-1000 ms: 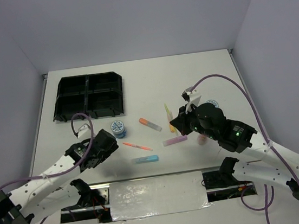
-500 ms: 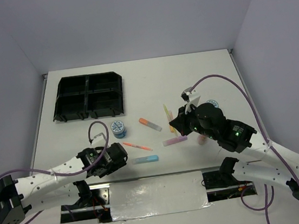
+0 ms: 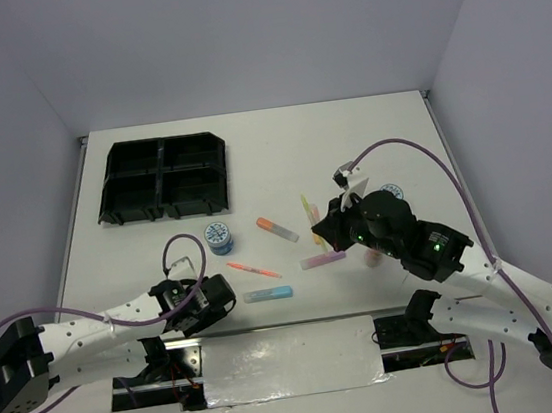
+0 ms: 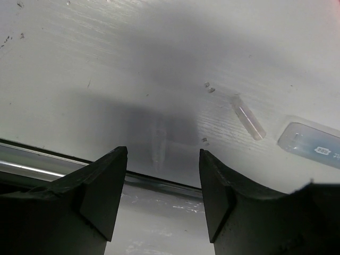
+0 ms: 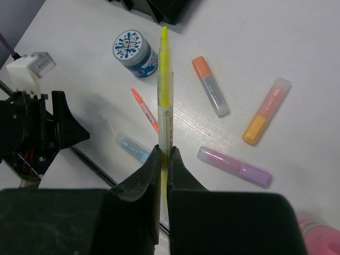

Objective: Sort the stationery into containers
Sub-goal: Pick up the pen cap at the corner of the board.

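Observation:
The black tray [image 3: 164, 178] lies at the back left. My right gripper [image 5: 164, 151] is shut on a thin yellow pen [image 5: 164, 90], held above the table [image 3: 308, 207]. Beneath it lie a blue-white jar, an orange highlighter [image 5: 210, 93], a peach-yellow highlighter [image 5: 266, 110], a purple highlighter [image 5: 234, 167], a blue highlighter [image 5: 133, 147] and a pink pen [image 5: 144, 110]. My left gripper [image 4: 163, 154] hangs open over the table's near edge with a small clear stick on the table between its jaws, just left of the blue highlighter [image 3: 268, 294].
A second jar and a pink-capped bottle [image 3: 371, 258] are partly hidden behind the right arm. A metal strip [image 3: 290, 358] runs along the near edge between the arm bases. Grey walls enclose the table.
My left gripper has moved toward the near edge and a little right, down close to the table, and its jaws have narrowed. The right arm and the yellow pen have stayed put.

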`<state>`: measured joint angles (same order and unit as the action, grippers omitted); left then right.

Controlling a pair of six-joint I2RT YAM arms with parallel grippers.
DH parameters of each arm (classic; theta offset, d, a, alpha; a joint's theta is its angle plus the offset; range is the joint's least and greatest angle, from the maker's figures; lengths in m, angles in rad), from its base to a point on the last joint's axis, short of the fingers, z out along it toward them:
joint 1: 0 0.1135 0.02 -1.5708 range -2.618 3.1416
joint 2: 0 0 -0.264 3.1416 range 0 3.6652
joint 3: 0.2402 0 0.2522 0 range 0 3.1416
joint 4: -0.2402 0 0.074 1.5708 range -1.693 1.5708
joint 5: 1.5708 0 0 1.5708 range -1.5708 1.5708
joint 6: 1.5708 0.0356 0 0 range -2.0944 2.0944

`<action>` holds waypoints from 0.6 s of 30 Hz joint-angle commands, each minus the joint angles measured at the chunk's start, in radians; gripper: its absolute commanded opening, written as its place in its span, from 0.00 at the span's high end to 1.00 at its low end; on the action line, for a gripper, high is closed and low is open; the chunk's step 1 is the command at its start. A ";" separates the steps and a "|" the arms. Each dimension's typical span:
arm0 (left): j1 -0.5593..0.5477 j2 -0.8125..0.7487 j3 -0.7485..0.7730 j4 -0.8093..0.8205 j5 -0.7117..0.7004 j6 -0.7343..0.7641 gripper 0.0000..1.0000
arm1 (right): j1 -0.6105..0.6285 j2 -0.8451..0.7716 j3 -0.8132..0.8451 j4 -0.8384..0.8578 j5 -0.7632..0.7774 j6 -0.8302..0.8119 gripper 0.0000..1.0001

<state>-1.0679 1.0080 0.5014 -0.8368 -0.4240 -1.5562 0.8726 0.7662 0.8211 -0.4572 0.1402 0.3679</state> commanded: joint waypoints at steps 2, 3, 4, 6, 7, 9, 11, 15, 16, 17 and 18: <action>-0.006 0.007 -0.014 0.008 -0.007 -0.042 0.35 | 0.006 0.018 -0.010 0.045 -0.019 -0.015 1.00; -0.006 0.006 -0.020 0.011 -0.006 -0.042 0.35 | 0.006 0.024 -0.008 0.043 -0.021 -0.017 1.00; -0.007 0.006 -0.021 0.013 -0.007 -0.042 0.35 | 0.006 0.024 -0.005 0.042 -0.022 -0.017 1.00; -0.006 0.009 -0.024 0.013 -0.007 -0.044 0.37 | 0.005 0.025 0.000 0.043 -0.021 -0.020 1.00; -0.006 0.010 -0.024 0.016 -0.009 -0.042 0.37 | 0.005 0.025 0.001 0.043 -0.021 -0.020 1.00; -0.006 0.018 -0.024 0.019 -0.009 -0.039 0.39 | 0.006 0.028 0.000 0.046 -0.022 -0.017 1.00; -0.006 0.033 -0.023 0.018 -0.010 -0.036 0.41 | 0.006 0.031 0.003 0.048 -0.025 -0.017 1.00; -0.006 0.043 -0.026 0.022 -0.006 -0.034 0.48 | 0.006 0.038 0.004 0.051 -0.033 -0.017 1.00; -0.006 0.044 -0.029 0.024 -0.001 -0.033 0.51 | 0.006 0.038 0.006 0.051 -0.034 -0.017 1.00; -0.006 0.043 -0.038 0.027 0.001 -0.034 0.53 | 0.006 0.035 0.006 0.049 -0.034 -0.017 1.00; -0.006 0.041 -0.041 0.030 0.004 -0.038 0.54 | 0.006 0.033 0.004 0.051 -0.034 -0.017 1.00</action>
<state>-1.0687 1.0374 0.4820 -0.8177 -0.4263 -1.5757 0.8726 0.8028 0.8116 -0.4568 0.1139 0.3649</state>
